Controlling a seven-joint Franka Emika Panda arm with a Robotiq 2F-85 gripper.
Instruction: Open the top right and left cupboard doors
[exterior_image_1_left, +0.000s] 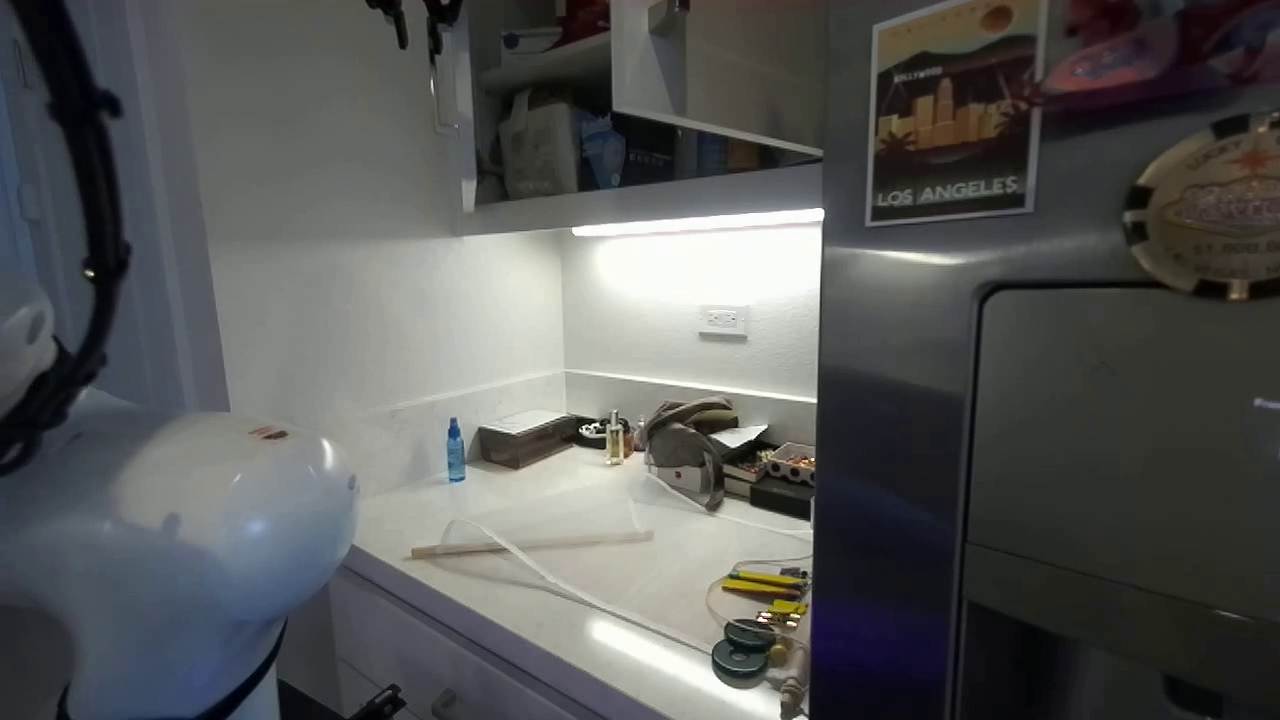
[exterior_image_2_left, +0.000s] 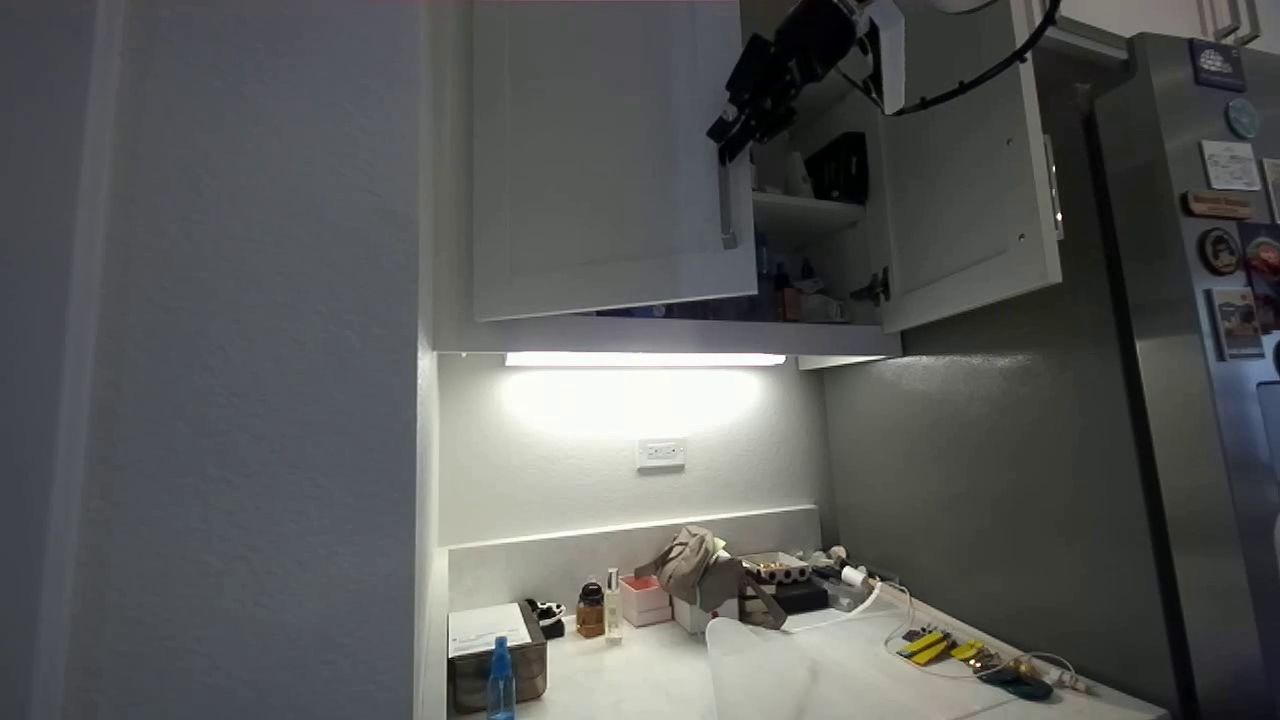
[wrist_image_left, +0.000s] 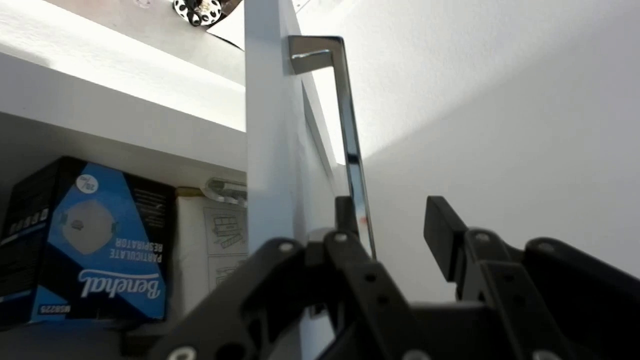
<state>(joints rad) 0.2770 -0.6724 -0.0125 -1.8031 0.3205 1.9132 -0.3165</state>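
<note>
The top left cupboard door (exterior_image_2_left: 610, 160) is white and stands partly open in both exterior views, nearly edge-on in an exterior view (exterior_image_1_left: 467, 150). It carries a metal bar handle (exterior_image_2_left: 727, 205). The top right cupboard door (exterior_image_2_left: 965, 170) stands wide open; it also shows in an exterior view (exterior_image_1_left: 750, 70). My gripper (exterior_image_2_left: 721, 145) is at the upper part of the left door's handle. In the wrist view my gripper (wrist_image_left: 392, 215) is open. One finger is between the door edge (wrist_image_left: 272, 125) and the handle (wrist_image_left: 345, 100); the other is apart, on the handle's outer side.
Shelves inside the cupboard hold boxes, including a blue and black respirator box (wrist_image_left: 100, 240). A grey fridge (exterior_image_1_left: 890, 400) stands beside the cupboard. Below, the white counter (exterior_image_1_left: 560, 500) bears a blue spray bottle (exterior_image_1_left: 456, 450), a bag (exterior_image_1_left: 685, 440) and yellow tools (exterior_image_1_left: 765, 583).
</note>
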